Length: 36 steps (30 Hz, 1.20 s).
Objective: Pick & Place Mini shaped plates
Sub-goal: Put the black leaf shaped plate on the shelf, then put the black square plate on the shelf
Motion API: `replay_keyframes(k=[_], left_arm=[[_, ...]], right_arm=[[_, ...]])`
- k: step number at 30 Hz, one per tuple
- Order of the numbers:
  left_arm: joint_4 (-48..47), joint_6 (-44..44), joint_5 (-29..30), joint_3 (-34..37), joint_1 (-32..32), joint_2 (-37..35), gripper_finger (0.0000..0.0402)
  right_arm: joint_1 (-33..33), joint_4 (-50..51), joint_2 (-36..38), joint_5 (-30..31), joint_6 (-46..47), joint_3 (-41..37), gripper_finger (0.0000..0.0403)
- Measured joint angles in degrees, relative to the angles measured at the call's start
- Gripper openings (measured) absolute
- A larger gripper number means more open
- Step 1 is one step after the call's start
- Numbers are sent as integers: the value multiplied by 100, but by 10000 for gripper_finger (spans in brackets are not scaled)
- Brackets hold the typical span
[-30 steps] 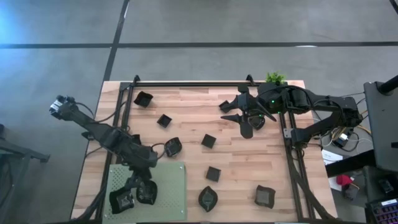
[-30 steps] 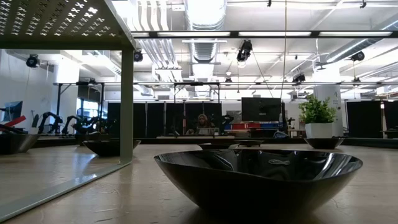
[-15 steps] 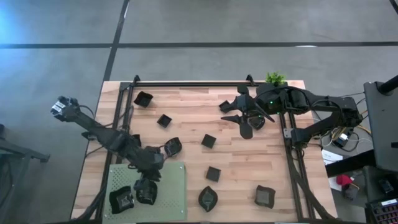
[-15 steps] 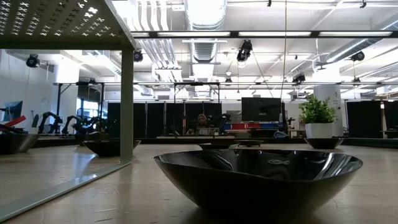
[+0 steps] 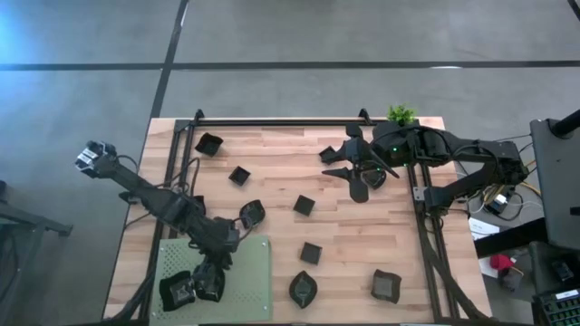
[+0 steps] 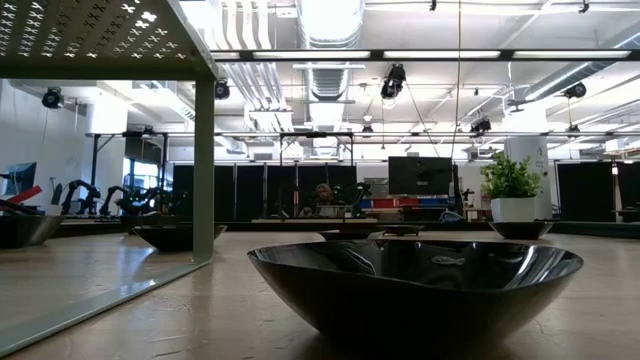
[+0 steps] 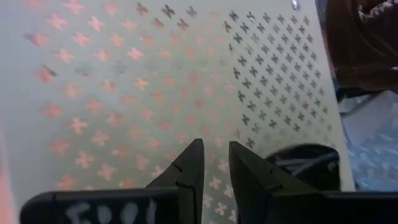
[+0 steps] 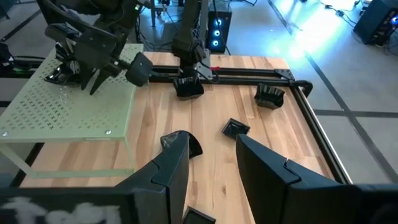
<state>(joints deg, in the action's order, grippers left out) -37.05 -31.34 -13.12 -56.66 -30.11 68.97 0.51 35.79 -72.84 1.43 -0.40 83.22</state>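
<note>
Several mini shaped plates, small black dishes, lie on the wooden table (image 5: pixel 362 240), among them a square one (image 5: pixel 304 205) and a leaf-like one (image 5: pixel 303 288). Two more (image 5: pixel 177 292) (image 5: pixel 210 288) rest on the light green perforated mat (image 5: pixel 249 285), which stands raised on legs. My left gripper (image 7: pixel 216 158) hangs just above the mat, fingers a narrow gap apart, nothing between them, beside a black dish (image 7: pixel 305 163). My right gripper (image 8: pixel 211 158) waits open high over the table's far right part (image 5: pixel 349 181).
A small green potted plant (image 5: pixel 401 113) stands at the far right edge. A black metal frame (image 5: pixel 272 120) runs along the table's sides. One leaf-like dish (image 6: pixel 415 285) sits close in front of the low camera. Bare wood lies mid-table between the dishes.
My left gripper has sunk closer to the mat and shifted a little toward the table's right edge. My right arm has kept still.
</note>
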Motion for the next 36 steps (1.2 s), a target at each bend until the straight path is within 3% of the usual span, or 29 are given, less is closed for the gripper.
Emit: replay_keyframes(k=[9, 14, 21, 36], left_arm=[[-36, 435, 1006, -652, 0, -61, 67], [-289, 1063, 2264, -1071, -7, -65, 67], [-654, 1073, 3994, -1200, 0, -65, 67], [-641, 1097, 4332, -1156, -2, -61, 67]], right_arm=[[-1, 232, -14, -1, -22, -19, 136], [-2, 329, -126, -1, -22, -166, 135], [-2, 196, -390, -2, 26, -763, 128], [-28, -1411, -1301, -252, 115, -2426, 128]])
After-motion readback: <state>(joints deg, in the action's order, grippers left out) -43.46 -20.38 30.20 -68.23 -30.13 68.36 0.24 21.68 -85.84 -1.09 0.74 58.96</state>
